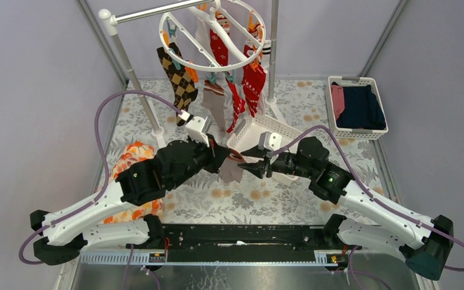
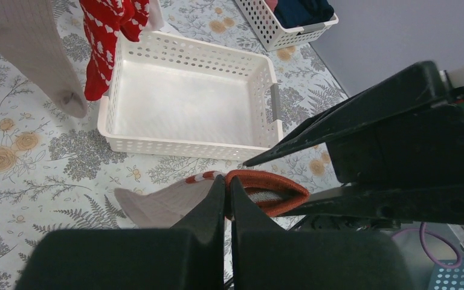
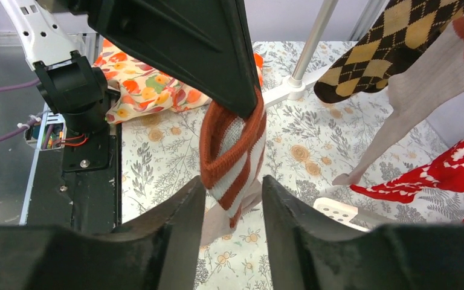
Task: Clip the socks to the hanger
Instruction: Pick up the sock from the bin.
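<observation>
The hanger (image 1: 212, 33) hangs at the back with an argyle sock (image 1: 180, 78), a taupe sock (image 1: 215, 103) and red patterned socks (image 1: 252, 81) clipped on. My left gripper (image 2: 228, 181) is shut on the cuff of a pale sock with an orange-and-white striped cuff (image 2: 272, 187), held above the table; it also shows in the top view (image 1: 231, 169). My right gripper (image 3: 234, 184) is open, its jaws on either side of the striped cuff (image 3: 229, 151) without closing on it. In the top view the right gripper (image 1: 251, 166) faces the left gripper (image 1: 220, 154).
An empty white slatted basket (image 2: 190, 145) lies just behind the grippers. A second basket (image 1: 357, 133) with navy and pink clothes stands at the back right. An orange floral cloth (image 1: 134, 160) lies at the left. The grey stand pole (image 1: 136, 78) rises at the back left.
</observation>
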